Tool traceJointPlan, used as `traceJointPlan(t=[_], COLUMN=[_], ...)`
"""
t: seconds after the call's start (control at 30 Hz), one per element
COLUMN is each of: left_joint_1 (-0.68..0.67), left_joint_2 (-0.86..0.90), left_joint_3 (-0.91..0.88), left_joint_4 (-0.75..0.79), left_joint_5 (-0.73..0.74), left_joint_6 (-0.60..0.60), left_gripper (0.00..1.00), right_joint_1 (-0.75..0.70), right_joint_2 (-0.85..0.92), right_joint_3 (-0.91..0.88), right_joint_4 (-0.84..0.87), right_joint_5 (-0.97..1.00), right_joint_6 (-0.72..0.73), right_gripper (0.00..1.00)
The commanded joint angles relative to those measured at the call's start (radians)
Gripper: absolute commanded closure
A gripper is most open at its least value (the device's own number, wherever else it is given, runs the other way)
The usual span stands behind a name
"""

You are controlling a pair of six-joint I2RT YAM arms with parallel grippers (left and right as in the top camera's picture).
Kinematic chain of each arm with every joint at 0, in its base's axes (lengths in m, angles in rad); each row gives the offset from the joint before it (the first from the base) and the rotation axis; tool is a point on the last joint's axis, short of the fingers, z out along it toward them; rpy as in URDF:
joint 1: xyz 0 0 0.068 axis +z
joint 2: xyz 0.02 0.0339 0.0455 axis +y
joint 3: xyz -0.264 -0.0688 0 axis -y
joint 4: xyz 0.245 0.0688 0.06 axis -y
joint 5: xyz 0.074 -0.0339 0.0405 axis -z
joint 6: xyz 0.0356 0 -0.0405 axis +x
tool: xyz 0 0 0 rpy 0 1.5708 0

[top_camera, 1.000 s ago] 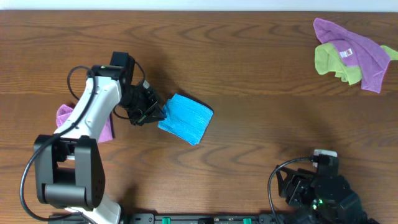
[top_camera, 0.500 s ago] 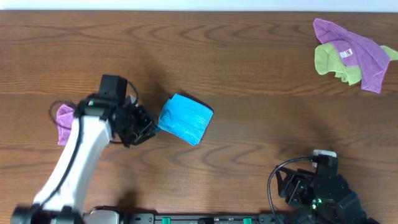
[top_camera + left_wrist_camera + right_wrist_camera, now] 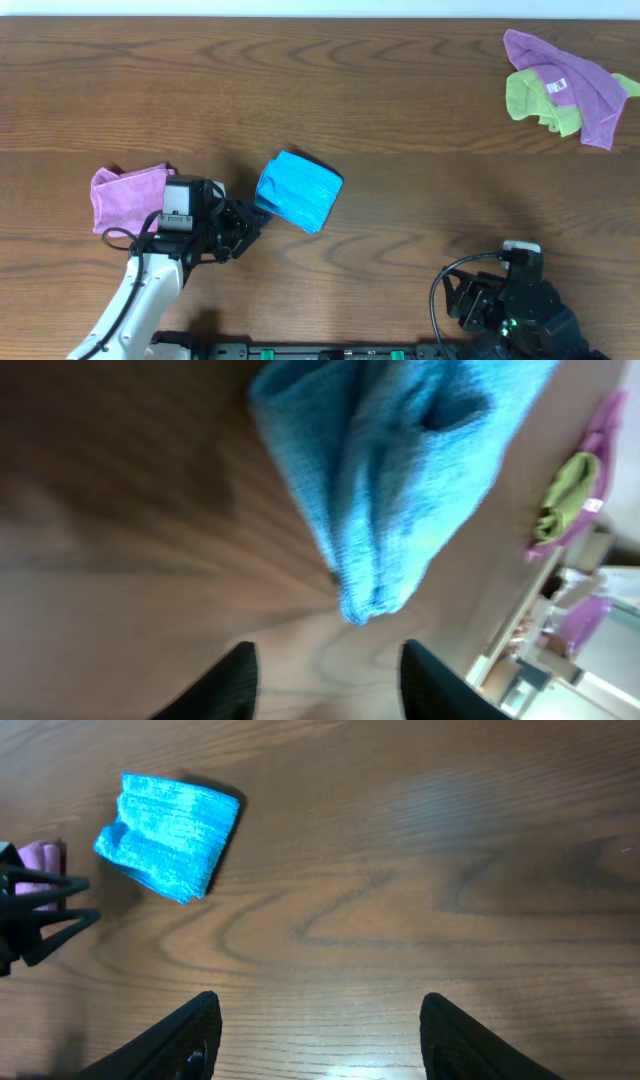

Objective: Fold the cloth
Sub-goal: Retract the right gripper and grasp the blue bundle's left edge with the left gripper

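Note:
The sky-blue cloth lies folded into a small rectangle on the wooden table, left of centre. It fills the top of the left wrist view and shows at the upper left of the right wrist view. My left gripper is open and empty, just off the cloth's lower left corner; its fingers sit apart over bare wood. My right gripper is open and empty, parked at the table's front right.
A purple cloth lies left of my left arm. A purple and yellow-green cloth pile lies at the far right corner. The table's front edge runs just below both arms.
My left arm has pulled back toward the front edge, away from the blue cloth, uncovering the purple cloth. The blue cloth and right arm have not moved.

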State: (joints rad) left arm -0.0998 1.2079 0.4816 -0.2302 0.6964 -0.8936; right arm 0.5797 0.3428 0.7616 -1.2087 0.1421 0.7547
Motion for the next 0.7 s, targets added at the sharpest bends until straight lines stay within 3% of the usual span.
traceJointPlan(t=[0.0,0.07,0.1,0.17,0.2,0.67], left_joint_1=[-0.012,-0.019,-0.02,-0.02,-0.02,-0.024], left_joint_2=[-0.009,-0.008,-0.008,-0.008,-0.008,0.005], left_joint_3=[-0.001,-0.001,-0.001,-0.001,-0.001,-0.001], left_joint_4=[0.044,0.06,0.058,0.058,0.058,0.087], left_joint_5=[0.047,0.052,0.053,0.056,0.055,-0.114], left_joint_6=[0.0,-0.001,-0.002,-0.002,-0.002,-0.002], left_gripper=[0.46,0.44,0.37,0.11,0.03,0.05], right_joint_1=[-0.005,-0.005,-0.005,-0.005,-0.005,-0.005], right_joint_2=[-0.002,-0.002,-0.002,-0.002,-0.002,-0.002], right_joint_3=[-0.001,-0.001,-0.001,-0.001,-0.001,-0.001], right_joint_4=[0.0,0.0,0.0,0.0,0.0,0.002], right_joint_5=[0.0,0.0,0.0,0.0,0.0,-0.012], right_joint_6=[0.006,0.006,0.006,0.006,0.004,-0.001], right_gripper=[0.36,0.36,0.35,0.35,0.36,0.36])
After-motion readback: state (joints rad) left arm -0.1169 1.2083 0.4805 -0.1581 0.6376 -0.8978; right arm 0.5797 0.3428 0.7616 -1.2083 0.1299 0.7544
